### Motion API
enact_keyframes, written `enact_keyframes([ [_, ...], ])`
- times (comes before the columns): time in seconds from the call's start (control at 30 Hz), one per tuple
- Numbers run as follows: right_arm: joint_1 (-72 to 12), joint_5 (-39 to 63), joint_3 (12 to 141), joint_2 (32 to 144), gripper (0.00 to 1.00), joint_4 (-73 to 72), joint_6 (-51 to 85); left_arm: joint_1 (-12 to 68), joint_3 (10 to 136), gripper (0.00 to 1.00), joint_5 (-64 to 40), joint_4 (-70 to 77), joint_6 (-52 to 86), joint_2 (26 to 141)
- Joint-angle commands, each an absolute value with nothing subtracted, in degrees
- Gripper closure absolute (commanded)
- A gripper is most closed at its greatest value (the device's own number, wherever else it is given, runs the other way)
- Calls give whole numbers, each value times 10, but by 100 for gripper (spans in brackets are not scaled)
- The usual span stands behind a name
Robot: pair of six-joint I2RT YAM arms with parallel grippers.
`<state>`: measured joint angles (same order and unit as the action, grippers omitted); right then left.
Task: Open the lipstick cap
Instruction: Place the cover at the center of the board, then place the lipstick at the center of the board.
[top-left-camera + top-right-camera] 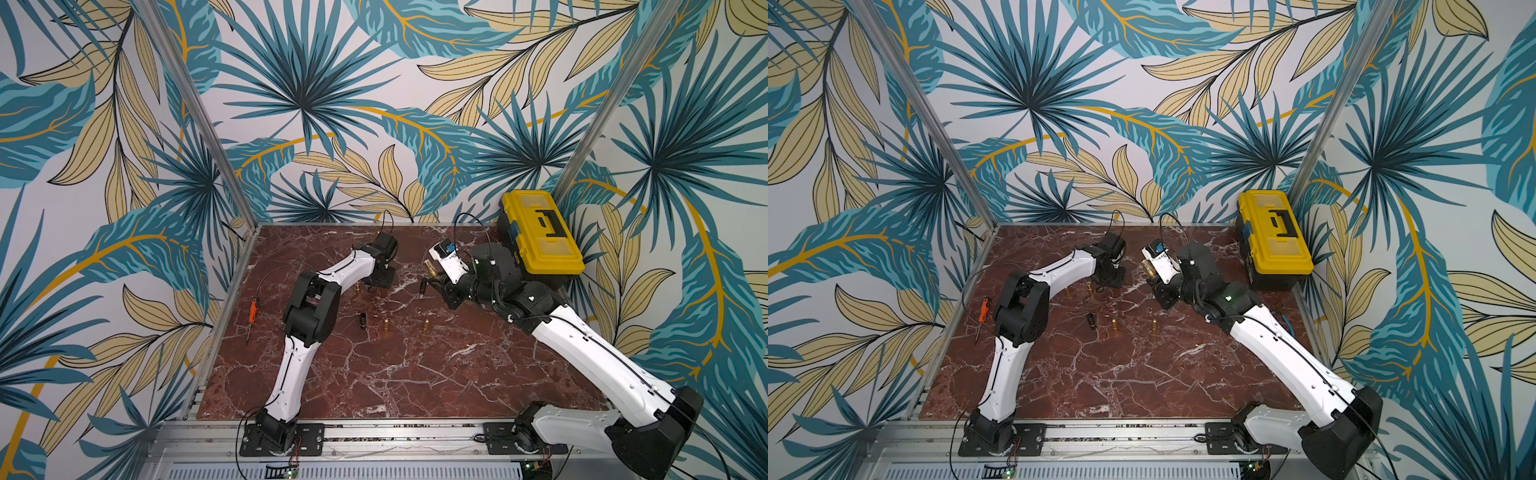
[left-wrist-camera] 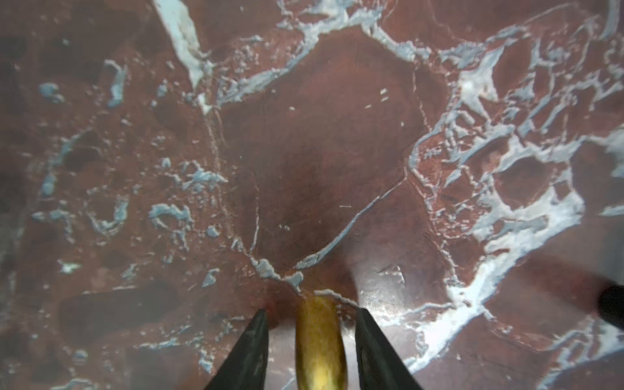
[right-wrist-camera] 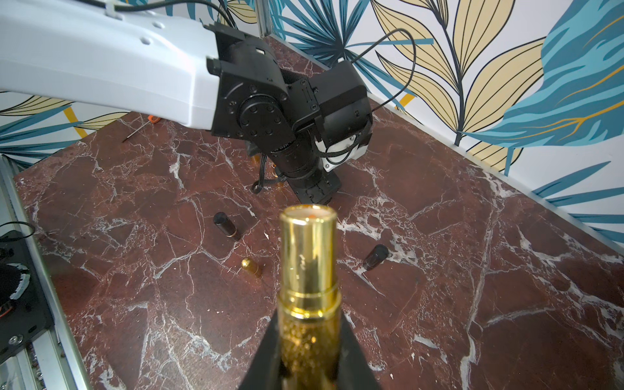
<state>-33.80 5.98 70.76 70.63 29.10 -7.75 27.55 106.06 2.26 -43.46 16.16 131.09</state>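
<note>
Three walls of teal-and-sand leaf wallpaper [image 1: 311,104], joined at the back by bare aluminium posts [image 1: 197,112], around a red-brown marble table [image 1: 415,374] veined in white. Along the near edge, an aluminium rail [image 1: 395,432] with both arm bases bolted on. In the back right corner, a yellow toolbox [image 1: 540,232] with a black handle; by the left edge, an orange-handled screwdriver [image 1: 252,309]. Clamped tight in the right gripper [image 3: 309,324], above the back middle of the marble: the gold lipstick [image 3: 309,256], uncapped, smooth inner tube out beyond the fingers. Down at the surface, the left gripper [image 2: 310,312], parted, with a gold cap [image 2: 319,344] between the fingers and a gap on each side. Scattered loose over the middle: more gold caps [image 1: 386,326], a black lipstick [image 1: 363,321], a black tube [image 1: 423,286].
</note>
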Motion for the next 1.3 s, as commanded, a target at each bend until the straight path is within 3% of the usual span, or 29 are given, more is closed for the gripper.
enact_keyframes([
  [0.0, -338, 57, 694, 709, 98, 295, -74, 275, 1051, 52, 9, -435, 169, 1252],
  [0.3, -338, 80, 688, 728, 98, 270, -63, 274, 1022, 39, -35, -437, 185, 1115],
  [0.47, -338, 91, 690, 750, 98, 255, -60, 258, 996, 32, -147, -444, 221, 1034],
  [0.8, -338, 131, 701, 801, 97, 211, -48, 230, 947, 32, -401, -442, 319, 959],
  [1.27, -340, 150, 714, 843, 97, 192, -35, 246, 922, 36, -475, -442, 321, 955],
])
